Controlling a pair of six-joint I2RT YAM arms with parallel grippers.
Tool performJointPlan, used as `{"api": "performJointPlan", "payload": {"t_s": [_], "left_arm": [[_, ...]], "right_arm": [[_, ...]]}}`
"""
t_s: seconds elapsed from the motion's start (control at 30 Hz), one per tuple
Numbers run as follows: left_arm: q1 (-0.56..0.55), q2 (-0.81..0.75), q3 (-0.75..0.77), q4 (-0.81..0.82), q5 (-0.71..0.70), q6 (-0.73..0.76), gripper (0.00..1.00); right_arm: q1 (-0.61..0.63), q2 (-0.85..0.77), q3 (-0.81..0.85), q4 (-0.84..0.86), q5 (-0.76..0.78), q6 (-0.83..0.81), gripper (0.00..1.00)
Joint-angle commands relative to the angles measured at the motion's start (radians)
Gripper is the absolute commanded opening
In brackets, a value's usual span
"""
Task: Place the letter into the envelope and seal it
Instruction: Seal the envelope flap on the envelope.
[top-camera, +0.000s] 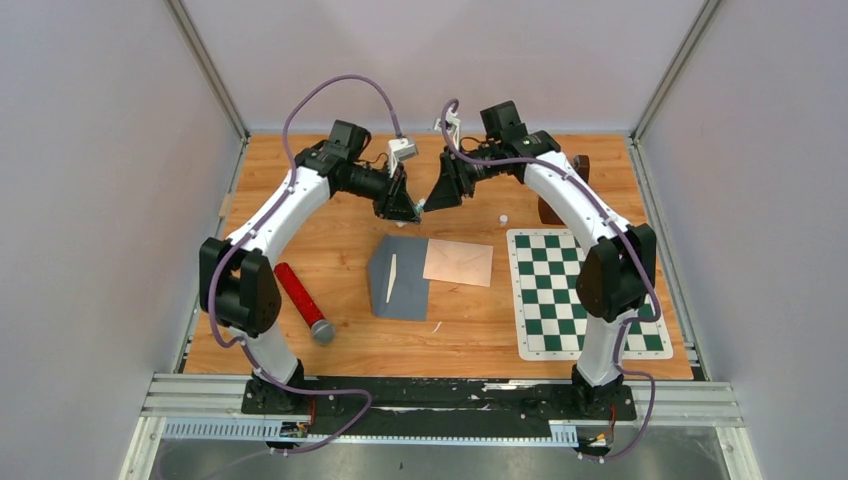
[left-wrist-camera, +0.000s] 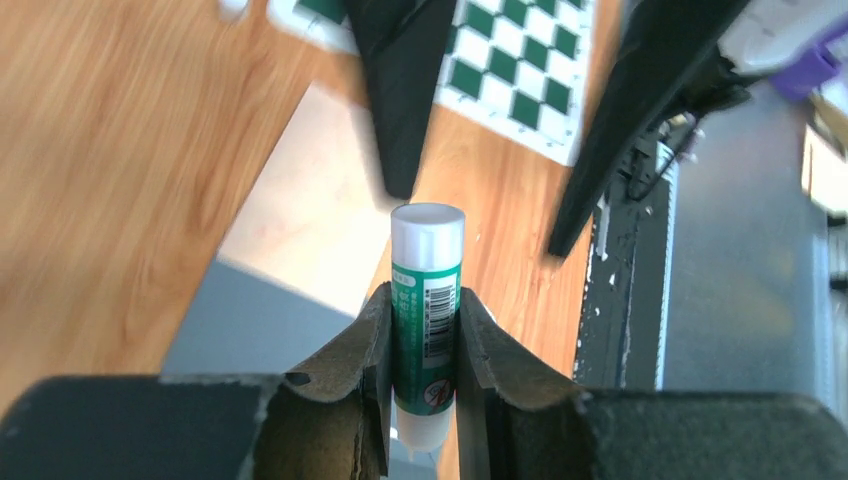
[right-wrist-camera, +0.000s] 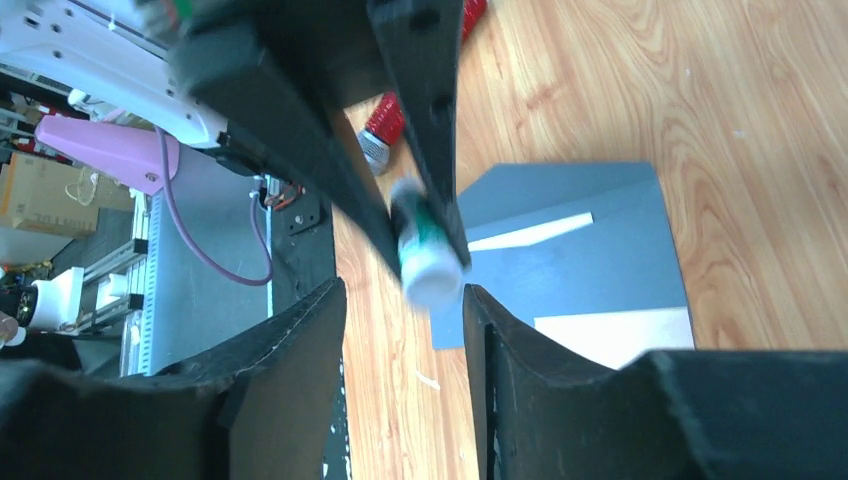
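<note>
The letter (top-camera: 458, 263), a pale tan sheet, lies flat on the wooden table (top-camera: 300, 200) near the middle; its left edge meets the grey envelope (top-camera: 405, 295), but I cannot tell if it is already tucked inside. At the far left lies a red cylinder with a grey end (top-camera: 303, 300), well apart from the paper. The envelope lies flat with a thin white strip (top-camera: 391, 278) on it. Above these, the left gripper (left-wrist-camera: 425, 305) is closed on a glue stick (left-wrist-camera: 428, 250), gripping the green label near its middle, with the white cap (right-wrist-camera: 435, 275) off. The right gripper (right-wrist-camera: 405, 300) faces it with its jaws apart; the stick's white base end sits just in front of them and is not pinched. At the right lies a green and white chessboard mat (top-camera: 585, 290).

I judge the letter to be very light, thin and bendable; it probably slides easily on the wood, so the free right edge is the best place to take it. The glue stick looks stiff and smooth; its base end should be held at the sides.
</note>
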Motion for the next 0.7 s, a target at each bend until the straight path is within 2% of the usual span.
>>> {"api": "performJointPlan", "payload": {"t_s": [0.0,0.03,0.07,0.13,0.2,0.27,0.3,0.47,0.67], "left_arm": [[0.107,-0.16,-0.19,0.229,-0.277,-0.366,0.0],[0.139,-0.184,-0.227,0.305,-0.306,-0.427,0.0],[0.202,-0.23,-0.304,0.335,-0.346,-0.542,0.0],[0.287,-0.293,-0.408,0.382,-0.416,-0.658,0.0],[0.339,-0.351,-0.503,0.39,-0.505,-0.702,0.0],[0.356,-0.392,-0.583,0.391,-0.556,-0.703,0.0],[0.357,-0.402,-0.603,0.384,-0.564,-0.702,0.0],[0.359,-0.359,-0.719,0.359,-0.581,-0.752,0.0],[0.359,-0.307,-0.817,0.514,-0.518,-0.799,0.0]], "right_arm": [[-0.06,-0.071,-0.097,0.036,0.008,0.018,0.48],[-0.064,-0.078,-0.133,0.046,0.005,0.032,0.48],[-0.063,-0.08,-0.174,0.067,0.004,0.054,0.47],[-0.048,-0.071,-0.249,0.14,0.013,0.142,0.42],[-0.02,-0.04,-0.299,0.202,0.054,0.223,0.28],[0.016,0.012,-0.313,0.226,0.102,0.26,0.07],[0.034,0.038,-0.304,0.223,0.112,0.259,0.0],[0.073,0.19,-0.232,0.186,0.162,0.306,0.0],[0.083,0.289,-0.22,0.214,0.198,0.362,0.0]]}}
